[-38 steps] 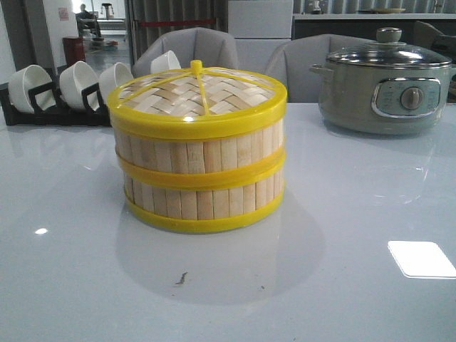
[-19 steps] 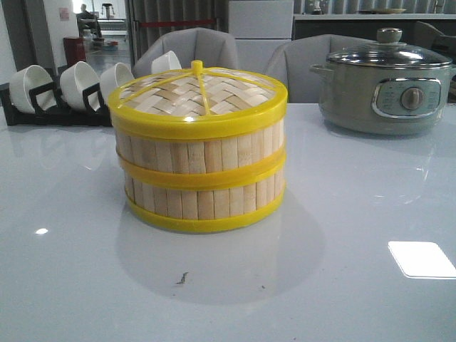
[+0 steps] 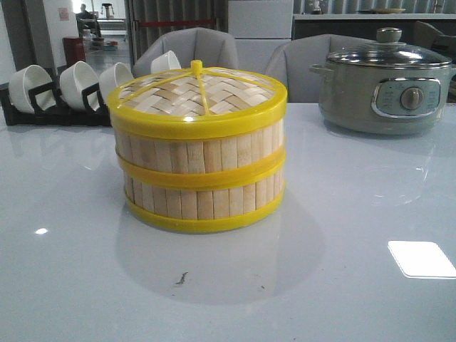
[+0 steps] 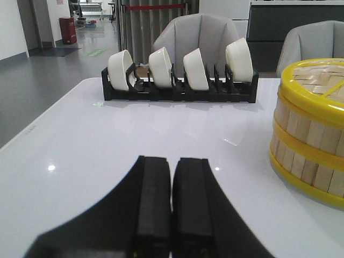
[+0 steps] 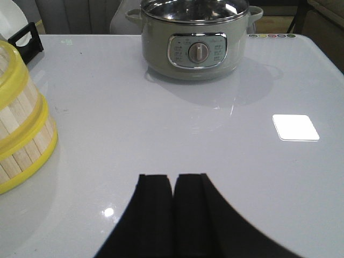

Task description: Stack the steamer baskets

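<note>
Two steamer baskets (image 3: 199, 182) sit stacked mid-table under one woven lid (image 3: 197, 94), liners hidden, four bowls (image 4: 179, 67) racked behind, one pot (image 3: 385, 82) cropped rightward; left gripper (image 4: 171, 201) and right gripper (image 5: 172, 212) both pressed together, empty.

Glossy white worktop (image 3: 370, 206): stacked steamer baskets (image 3: 201, 178) mid-worktop; bowl rack (image 3: 50, 107) far-left edge; electric pot (image 3: 385, 89) far-right corner.
</note>
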